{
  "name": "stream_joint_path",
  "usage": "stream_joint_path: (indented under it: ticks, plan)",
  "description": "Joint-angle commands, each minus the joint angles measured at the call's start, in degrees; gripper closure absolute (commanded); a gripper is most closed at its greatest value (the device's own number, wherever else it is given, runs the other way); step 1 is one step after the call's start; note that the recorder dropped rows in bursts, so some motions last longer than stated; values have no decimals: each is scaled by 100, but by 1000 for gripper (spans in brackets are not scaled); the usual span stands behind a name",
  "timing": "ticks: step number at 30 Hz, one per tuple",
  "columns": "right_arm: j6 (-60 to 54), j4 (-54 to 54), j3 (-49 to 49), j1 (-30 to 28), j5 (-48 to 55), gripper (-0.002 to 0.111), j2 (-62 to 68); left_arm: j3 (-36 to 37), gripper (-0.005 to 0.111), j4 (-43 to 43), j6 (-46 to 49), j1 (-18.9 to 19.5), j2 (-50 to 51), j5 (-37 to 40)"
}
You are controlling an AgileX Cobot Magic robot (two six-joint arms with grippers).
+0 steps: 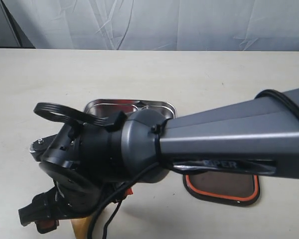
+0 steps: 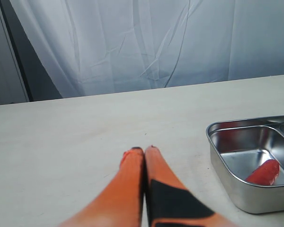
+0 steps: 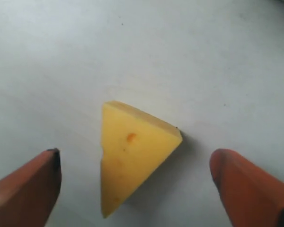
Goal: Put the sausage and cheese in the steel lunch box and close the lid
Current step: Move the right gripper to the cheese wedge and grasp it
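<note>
My right gripper (image 3: 135, 158) spread wide, straddling the cheese (image 3: 128, 170) on the surface (image 3: 203, 56) without touching it, my left gripper (image 2: 143, 150) closed on nothing, sausage (image 2: 264, 172) inside the steel lunch box (image 2: 265, 201)

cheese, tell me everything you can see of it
The cheese is a small yellow wedge, matte and smooth like a toy, with one small orange pit on its broad top face and a notch on one edge. It lies flat on the pale table, casting a soft shadow, narrow tip toward the camera. It sits in the gap between the spread orange fingers of the right tool; neither finger touches it.
</note>
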Motion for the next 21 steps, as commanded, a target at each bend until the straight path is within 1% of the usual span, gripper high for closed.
stream_joint_path:
  ticks: [1,8,9,11,12,14,19,20,21]
  plan:
    - [-33,3,-1,18,-67,24,221,16,107,0,3,-38,-38,-30]
    - [-22,95,-1,18,-161,25,463,16,107,0,3,-38,-38,-30]
    - [-22,95,-1,18,-175,27,463,16,107,0,3,-38,-38,-30]
    - [6,95,-1,18,-195,34,463,16,107,0,3,-38,-38,-30]
    - [6,95,-1,18,-195,39,463,16,107,0,3,-38,-38,-30]
    - [35,95,-1,18,-195,54,463,16,107,0,3,-38,-38,-30]
    - [107,95,-1,18,-195,100,463,16,107,0,3,-38,-38,-30]
    - [107,95,-1,18,-195,108,463,16,107,0,3,-38,-38,-30]
    - [107,95,-1,18,-195,108,463,16,107,0,3,-38,-38,-30]
